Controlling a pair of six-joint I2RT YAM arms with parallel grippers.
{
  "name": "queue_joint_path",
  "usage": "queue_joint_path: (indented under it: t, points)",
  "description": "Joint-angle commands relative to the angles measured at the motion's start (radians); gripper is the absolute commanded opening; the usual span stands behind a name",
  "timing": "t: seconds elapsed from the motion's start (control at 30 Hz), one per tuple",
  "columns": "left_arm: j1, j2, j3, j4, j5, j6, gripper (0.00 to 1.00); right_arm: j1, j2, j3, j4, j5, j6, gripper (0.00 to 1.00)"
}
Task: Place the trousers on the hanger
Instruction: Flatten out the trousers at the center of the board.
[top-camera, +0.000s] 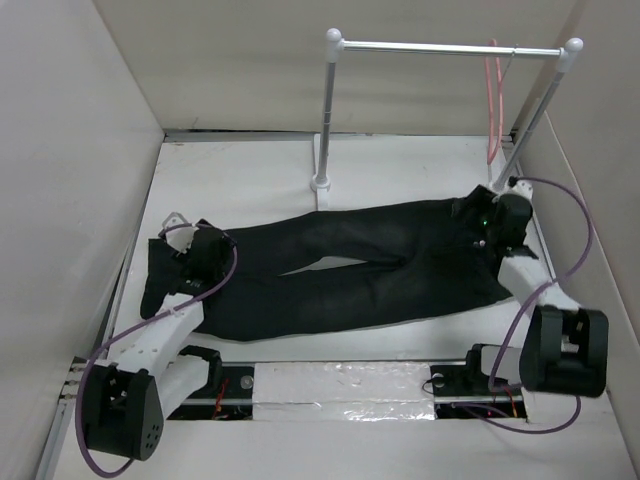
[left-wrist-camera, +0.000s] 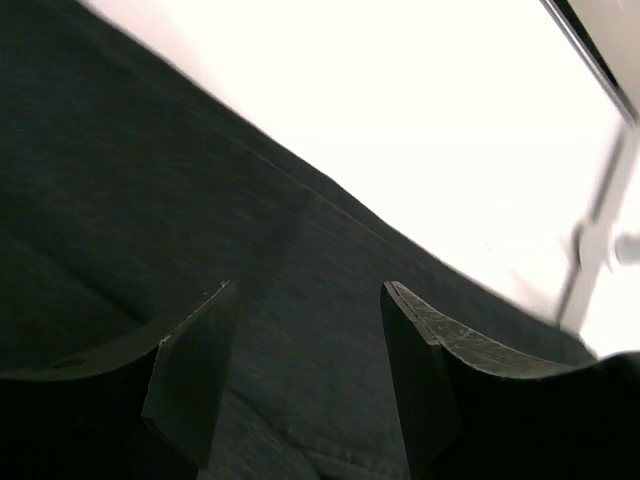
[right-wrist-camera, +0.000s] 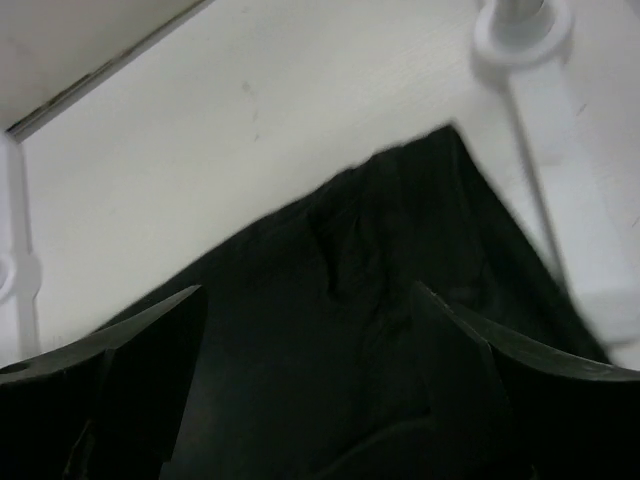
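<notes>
Across the middle of the counter (top-camera: 250, 180) the trousers (top-camera: 340, 270) lie stretched out flat, waistband off to the right and leg ends off to the left, the two legs parting slightly in the middle. Over the leg end sits the left tool (left-wrist-camera: 307, 290), fingers partly open with dark cloth beneath and nothing pinched between them. The right tool (right-wrist-camera: 307, 290) sits over the waistband corner, likewise released, the cloth below its spread fingers. This garment looks soft and floppy, so my read is that it will sag and fold wherever it goes unsupported. The thicker waistband seems the surest place to pinch, with the far leg ends as the second hold. Up at the back, the pink hanger (top-camera: 494, 100) dangles from the right end of the rail (top-camera: 450, 47), well above the cloth. Watch the rail's posts: the left one's foot stands just beyond the upper leg, and the right one's foot sits right beside the waistband corner, so any lift there risks snagging cloth or knocking the light hanger.
</notes>
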Motion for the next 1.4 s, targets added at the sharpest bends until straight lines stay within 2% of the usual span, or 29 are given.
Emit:
queue_joint_path:
  t: [0.0,0.1,0.13,0.27,0.43,0.53,0.67,0.87,1.0,1.1,1.13,1.23,1.37]
  points:
    - [0.083,-0.038,-0.025,-0.035,-0.045,-0.118,0.57,0.107,-0.138,-0.173,0.186,-0.066,0.084,0.81]
    - [0.127,-0.019,-0.011,-0.024,-0.032,-0.154,0.57,0.178,-0.27,-0.316,0.213,-0.091,0.091,0.15]
    - [0.127,-0.006,0.0,-0.028,-0.044,-0.158,0.57,0.216,-0.3,-0.339,0.21,-0.124,0.086,0.0]
    - [0.137,0.163,0.098,-0.081,-0.111,-0.177,0.57,0.33,-0.479,-0.434,0.211,-0.189,0.051,0.0]
    - [0.205,0.378,0.27,-0.192,-0.09,-0.172,0.56,0.448,-0.6,-0.464,0.16,-0.209,-0.023,0.02]
    - [0.231,0.45,0.325,-0.19,-0.076,-0.151,0.56,0.507,-0.624,-0.452,0.119,-0.212,-0.067,0.08]
    - [0.281,0.614,0.431,-0.238,0.053,-0.083,0.56,0.565,-0.637,-0.427,0.09,-0.195,-0.112,0.14]
    - [0.301,0.839,0.627,-0.396,0.037,-0.059,0.55,0.622,-0.627,-0.376,0.068,-0.171,-0.17,0.21]
    - [0.322,0.89,0.698,-0.403,0.062,-0.037,0.53,0.658,-0.608,-0.355,0.068,-0.159,-0.184,0.22]
    - [0.322,0.926,0.741,-0.415,0.076,-0.007,0.42,0.668,-0.593,-0.35,0.079,-0.137,-0.184,0.22]
    - [0.322,0.938,0.756,-0.425,0.077,0.004,0.24,0.668,-0.59,-0.346,0.081,-0.129,-0.182,0.22]
    - [0.322,0.963,0.793,-0.433,0.09,0.013,0.0,0.668,-0.582,-0.327,0.091,-0.099,-0.179,0.23]
    - [0.322,0.959,0.843,-0.406,0.116,0.012,0.0,0.668,-0.555,-0.298,0.111,-0.102,-0.178,0.23]
